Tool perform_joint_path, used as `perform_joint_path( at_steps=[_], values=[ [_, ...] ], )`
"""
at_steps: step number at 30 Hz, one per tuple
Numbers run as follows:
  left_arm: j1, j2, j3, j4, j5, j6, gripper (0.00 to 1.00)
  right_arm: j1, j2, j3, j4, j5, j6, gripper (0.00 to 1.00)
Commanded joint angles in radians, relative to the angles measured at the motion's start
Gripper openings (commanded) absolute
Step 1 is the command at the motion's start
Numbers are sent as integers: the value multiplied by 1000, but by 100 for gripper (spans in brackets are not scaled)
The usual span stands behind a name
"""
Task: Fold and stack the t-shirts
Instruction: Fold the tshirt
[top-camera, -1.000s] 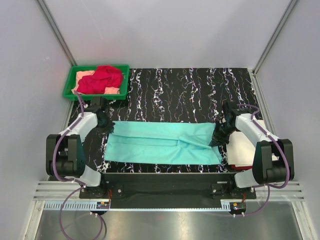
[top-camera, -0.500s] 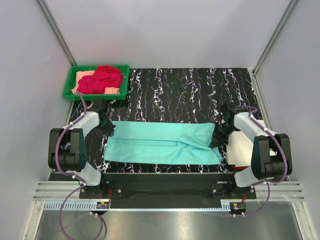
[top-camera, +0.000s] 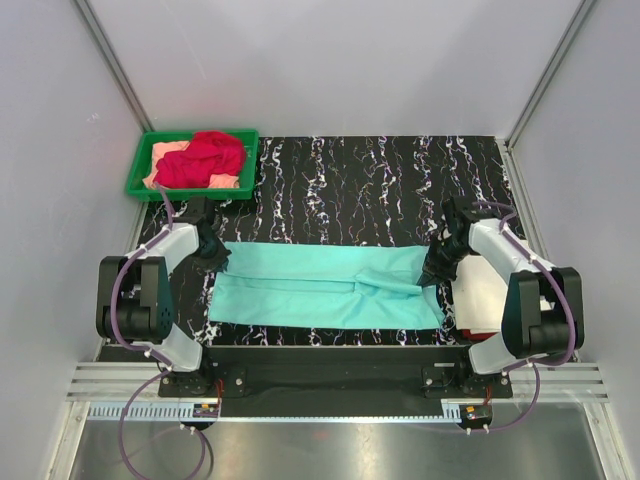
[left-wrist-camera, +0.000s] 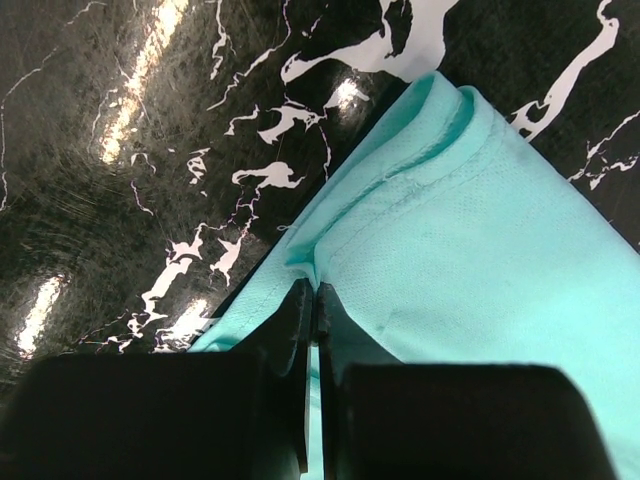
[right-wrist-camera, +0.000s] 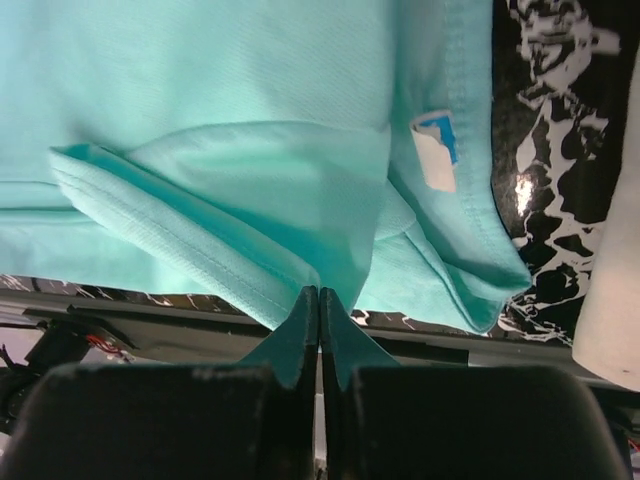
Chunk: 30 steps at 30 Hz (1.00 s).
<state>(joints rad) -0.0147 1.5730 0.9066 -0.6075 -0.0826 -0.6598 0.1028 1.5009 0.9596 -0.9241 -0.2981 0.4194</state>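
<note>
The soft mint-teal t-shirt (top-camera: 320, 290), folded into a long band, lies flat on the near half of the black, white-veined table (top-camera: 380, 190). Its long axis runs from 9 o'clock to 3 o'clock.

The left end effector (top-camera: 217, 255) is closed, pinching the hem at the band's 9 o'clock end. The right end effector (top-camera: 432, 275) is closed on a fold of cloth at the 3 o'clock end. The cloth therefore extends toward 3 o'clock from the left end effector and toward 9 o'clock from the right. Each arm holds its own end, so neither is nearer.

A folded cream-white t-shirt (top-camera: 485, 295) lies just beside the 3 o'clock end. A crumpled red t-shirt (top-camera: 205, 158) sits in the green plastic tray (top-camera: 135, 185) at 10 o'clock.

Judgement: the next fold should shorten the band along its long axis.
</note>
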Motion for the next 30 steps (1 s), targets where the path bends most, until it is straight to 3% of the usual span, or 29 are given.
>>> perform_joint_path(
  at_steps=[1, 16, 30],
  values=[
    [5, -28, 29, 41, 10, 26, 0, 2, -19, 97, 14, 40, -4, 0],
    [4, 102, 297, 58, 101, 61, 0, -49, 321, 689, -35, 77, -73, 0],
    [7, 208, 408, 114, 136, 68, 0, -60, 482, 931, 31, 56, -47, 0]
  ],
)
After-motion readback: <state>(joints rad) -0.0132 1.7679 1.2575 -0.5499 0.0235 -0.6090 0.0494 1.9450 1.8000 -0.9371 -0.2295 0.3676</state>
